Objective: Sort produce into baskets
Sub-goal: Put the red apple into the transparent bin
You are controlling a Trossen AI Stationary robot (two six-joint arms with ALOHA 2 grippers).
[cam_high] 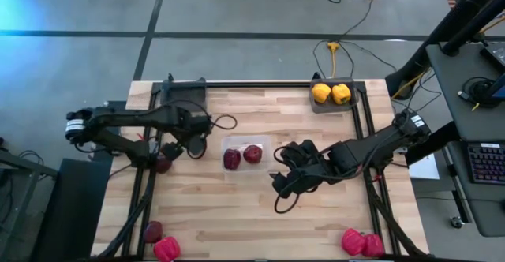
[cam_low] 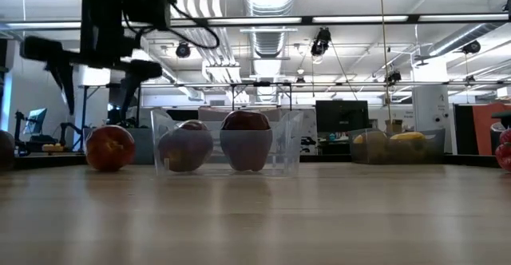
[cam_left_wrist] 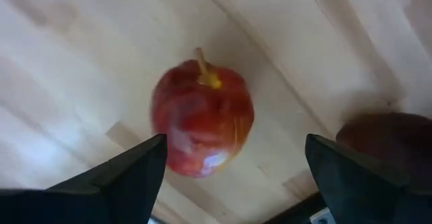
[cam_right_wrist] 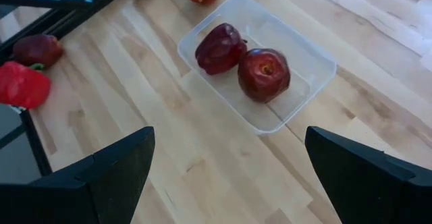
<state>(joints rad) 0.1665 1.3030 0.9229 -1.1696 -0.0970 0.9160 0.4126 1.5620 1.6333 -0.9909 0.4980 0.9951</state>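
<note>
We see the table (cam_high: 260, 215), with the clear container (cam_right_wrist: 307, 72) mid-table holding two dark red apples (cam_right_wrist: 263, 73). The left gripper (cam_left_wrist: 233, 173) hangs over a red apple (cam_left_wrist: 202, 126) just left of the container, fingers apart, apple between them and unclamped, stem up toward the camera. The right gripper (cam_right_wrist: 229, 166) sits right of the container, fingers wide apart, holding nothing.

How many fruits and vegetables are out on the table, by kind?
Dark red apples: 5
Red bell peppers: 3
Yellow bell peppers: 2
Total: 10
</note>
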